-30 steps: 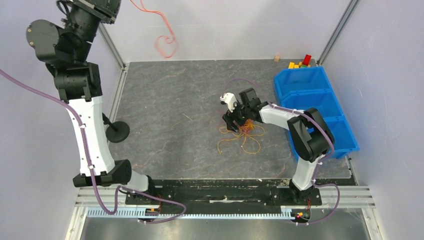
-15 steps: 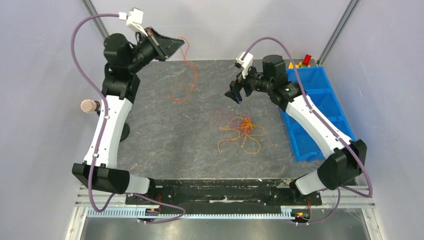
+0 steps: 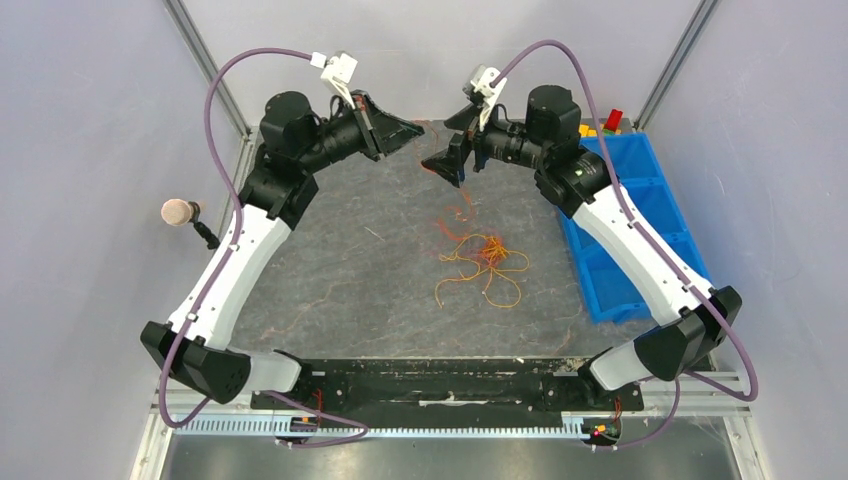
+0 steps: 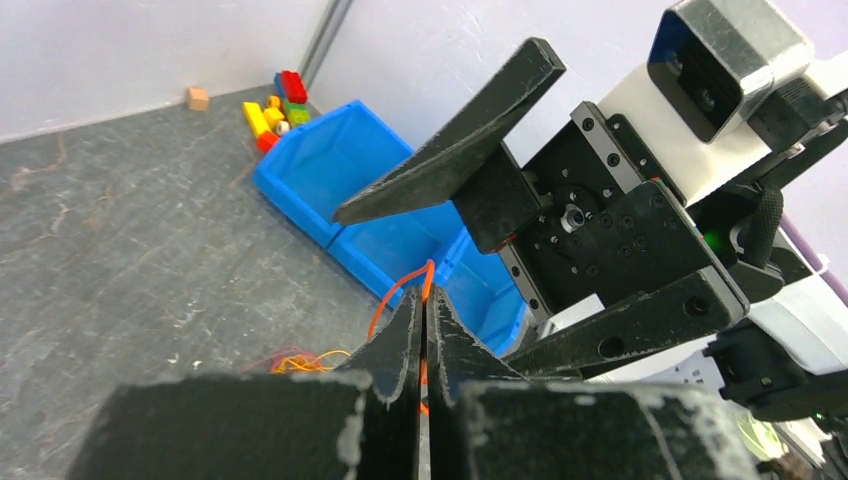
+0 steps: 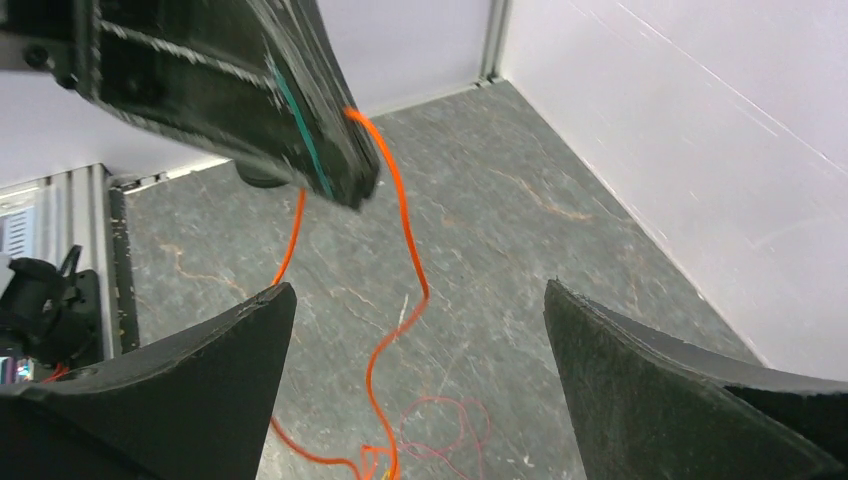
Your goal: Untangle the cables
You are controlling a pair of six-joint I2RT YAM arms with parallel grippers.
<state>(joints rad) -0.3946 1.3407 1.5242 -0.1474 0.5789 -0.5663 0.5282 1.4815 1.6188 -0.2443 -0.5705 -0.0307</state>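
Briefly: your left tool (image 3: 415,128) is pressed together, raised over the far middle of the counter (image 3: 330,235), pinching one orange strand (image 4: 427,275) at the very tips of its flat, matte black fingers (image 4: 398,345). The strand is thin and glossy. It kinks as it drops from the pinch and runs down toward the heap.

Your right tool (image 3: 446,166) faces the left one tip to tip, just beside it and also off the surface. Its two wedge-shaped fingers (image 5: 240,350) are spread wide. In the right wrist view the orange strand hangs in the gap ahead of them, and you cannot tell whether it touches either one.

The rest of the cables (image 3: 485,258) lie in a loose curly knot of orange, red and pale yellow loops on the counter, nearer the bases than both tools and right of centre. Some loops stray outward.

The counter is a dark grey slab with pale marbled veins. To the right, a row of blue plastic bins (image 3: 563,160) sits near the heap but apart from it. Coloured toy blocks (image 3: 601,125) cluster behind the bins in the far corner. Pale walls close the left, far and right sides. Left of the heap the slab is bare but for a thin pale stick and a black stand at the left edge.
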